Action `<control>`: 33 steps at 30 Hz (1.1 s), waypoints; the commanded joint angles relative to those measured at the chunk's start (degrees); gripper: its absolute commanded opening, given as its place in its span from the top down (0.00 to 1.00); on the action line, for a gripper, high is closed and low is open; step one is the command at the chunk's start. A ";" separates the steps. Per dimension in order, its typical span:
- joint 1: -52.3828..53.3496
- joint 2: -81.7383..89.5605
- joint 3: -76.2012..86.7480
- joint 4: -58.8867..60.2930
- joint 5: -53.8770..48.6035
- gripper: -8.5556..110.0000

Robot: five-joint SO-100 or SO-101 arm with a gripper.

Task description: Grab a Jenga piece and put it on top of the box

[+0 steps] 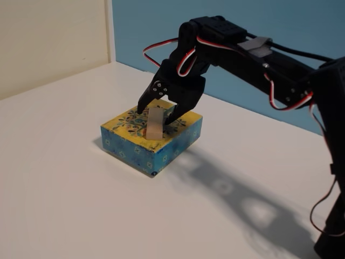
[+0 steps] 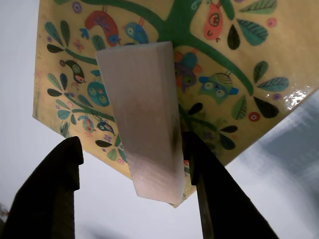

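1. Two dark fingers (image 2: 219,199) fill the bottom of the wrist view, spread apart, with the Jenga piece (image 2: 144,119) between them.
2. Its right side lies against the right finger in that view; the left finger stands clear of it, so nothing is pinched.
3. In the fixed view the gripper (image 1: 156,116) hangs over the box (image 1: 152,139), its tips low on either side of the block.
4. On the yellow lid the pale wooden block (image 1: 154,125) lies flat, one end toward the front edge.
5. The block rests fully on the lid.
6. Blue patterned sides of the box sit on the white counter (image 1: 64,178), before a blue back wall (image 1: 291,27).
7. Red and white wires (image 1: 186,56) loop over the black arm.
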 commanded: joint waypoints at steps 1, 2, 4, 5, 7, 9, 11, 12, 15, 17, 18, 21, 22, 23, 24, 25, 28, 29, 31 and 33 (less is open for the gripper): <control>0.62 2.20 -2.29 0.26 -0.44 0.72; 0.79 2.46 -2.29 0.35 -0.44 0.72; 1.05 2.90 -2.29 0.70 -0.53 0.72; 1.23 3.25 -2.29 1.05 -0.53 0.71; 1.58 3.78 -2.29 1.76 -0.62 0.71; 2.11 4.31 -2.29 2.37 -0.62 0.70; 2.55 5.27 -2.29 2.64 -0.62 0.70; 2.72 5.98 -2.29 2.64 -0.62 0.70; 2.81 8.61 -2.29 2.90 -0.53 0.70; 2.46 10.20 -2.29 3.78 -0.35 0.70; 2.29 10.81 -2.29 4.31 -0.26 0.70; 2.11 11.95 -2.29 5.36 0.18 0.70; 2.20 12.30 -2.29 5.54 0.26 0.70; 2.29 12.66 -2.29 5.62 0.26 0.70; 2.37 13.10 -2.29 5.80 0.35 0.70; 2.46 13.71 -2.29 6.06 0.44 0.70; 2.46 16.17 -2.29 7.29 0.79 0.70; 2.46 17.14 -2.29 8.09 0.97 0.70; 2.64 18.63 -2.20 10.11 1.23 0.70; 2.99 19.60 -1.67 11.95 1.67 0.72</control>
